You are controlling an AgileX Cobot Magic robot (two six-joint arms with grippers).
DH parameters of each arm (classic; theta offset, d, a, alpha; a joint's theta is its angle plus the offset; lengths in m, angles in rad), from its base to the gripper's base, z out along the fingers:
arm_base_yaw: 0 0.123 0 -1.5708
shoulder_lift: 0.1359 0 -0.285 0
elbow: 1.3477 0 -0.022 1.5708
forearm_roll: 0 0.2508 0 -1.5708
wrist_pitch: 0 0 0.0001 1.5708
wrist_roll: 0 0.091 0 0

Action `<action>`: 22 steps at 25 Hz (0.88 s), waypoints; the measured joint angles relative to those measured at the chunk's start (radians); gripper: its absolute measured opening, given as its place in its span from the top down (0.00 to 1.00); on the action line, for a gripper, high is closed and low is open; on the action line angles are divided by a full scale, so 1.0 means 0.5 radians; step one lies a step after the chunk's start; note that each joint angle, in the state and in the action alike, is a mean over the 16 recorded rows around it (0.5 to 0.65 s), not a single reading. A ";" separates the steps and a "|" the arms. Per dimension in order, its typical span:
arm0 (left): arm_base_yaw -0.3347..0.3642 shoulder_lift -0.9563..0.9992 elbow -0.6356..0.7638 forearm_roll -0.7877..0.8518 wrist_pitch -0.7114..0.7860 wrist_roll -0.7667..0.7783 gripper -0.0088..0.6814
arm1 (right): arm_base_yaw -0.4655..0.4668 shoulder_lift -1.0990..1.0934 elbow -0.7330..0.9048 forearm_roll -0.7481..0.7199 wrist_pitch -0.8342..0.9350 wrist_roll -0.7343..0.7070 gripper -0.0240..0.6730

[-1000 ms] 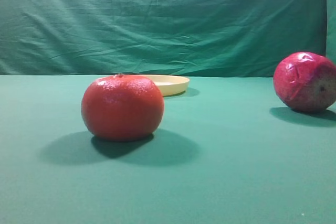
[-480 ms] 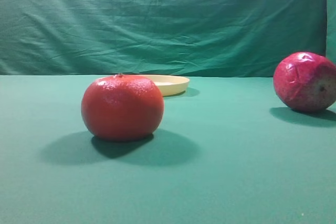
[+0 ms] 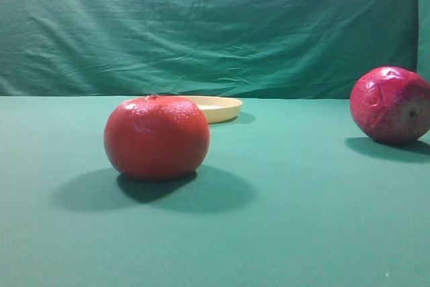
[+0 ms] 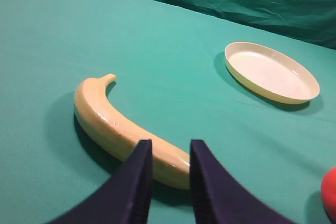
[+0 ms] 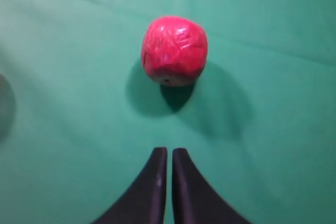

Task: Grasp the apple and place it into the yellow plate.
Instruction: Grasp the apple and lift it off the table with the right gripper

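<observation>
Green cloth tabletop (image 3: 302, 220). Apple (image 5: 174, 51) at twelve o'clock from clenched, empty right gripper (image 5: 167, 174). Left gripper (image 4: 169, 166) slightly parted over banana (image 4: 121, 127); yellow plate (image 4: 270, 72) at two o'clock.

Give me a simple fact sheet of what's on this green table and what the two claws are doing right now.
apple: magenta-pink apple alone on the cloth, ahead of the right gripper, untouched
yellow plate: yellow plate holds nothing, lying flat
orange fruit: orange-red fruit in front of the plate in the exterior view
banana: banana lying just ahead of the left gripper
left gripper: left gripper slightly open, holding nothing
right gripper: right gripper fingers nearly together, holding nothing
surface: green cloth
</observation>
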 joint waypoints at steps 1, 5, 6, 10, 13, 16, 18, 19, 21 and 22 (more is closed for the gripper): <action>0.000 0.000 0.000 0.000 0.000 0.000 0.76 | 0.013 0.052 -0.039 -0.006 0.010 0.000 0.97; 0.000 0.000 0.000 0.000 0.000 0.000 0.76 | 0.070 0.246 -0.182 -0.041 0.035 0.003 0.97; 0.000 0.000 0.000 0.000 0.000 0.000 0.76 | 0.084 0.291 -0.213 -0.050 0.037 0.004 0.97; 0.000 0.000 0.000 0.000 0.000 0.000 0.76 | 0.139 0.459 -0.312 -0.086 0.018 0.008 0.94; 0.000 0.000 0.000 0.000 0.000 0.000 0.76 | 0.169 0.567 -0.354 -0.113 -0.023 0.011 0.86; 0.000 0.000 0.000 0.000 0.000 0.000 0.76 | 0.179 0.656 -0.377 -0.132 -0.077 0.014 0.72; 0.000 0.000 0.000 0.000 0.000 0.000 0.76 | 0.180 0.708 -0.384 -0.136 -0.119 0.014 0.60; 0.000 0.000 0.000 0.000 0.000 0.000 0.76 | 0.180 0.734 -0.386 -0.137 -0.141 0.015 0.54; 0.000 0.000 0.000 0.000 0.000 0.000 0.76 | 0.180 0.785 -0.389 -0.137 -0.183 0.018 0.43; 0.000 0.000 0.000 0.000 0.000 0.000 0.76 | 0.180 0.810 -0.390 -0.137 -0.204 0.020 0.37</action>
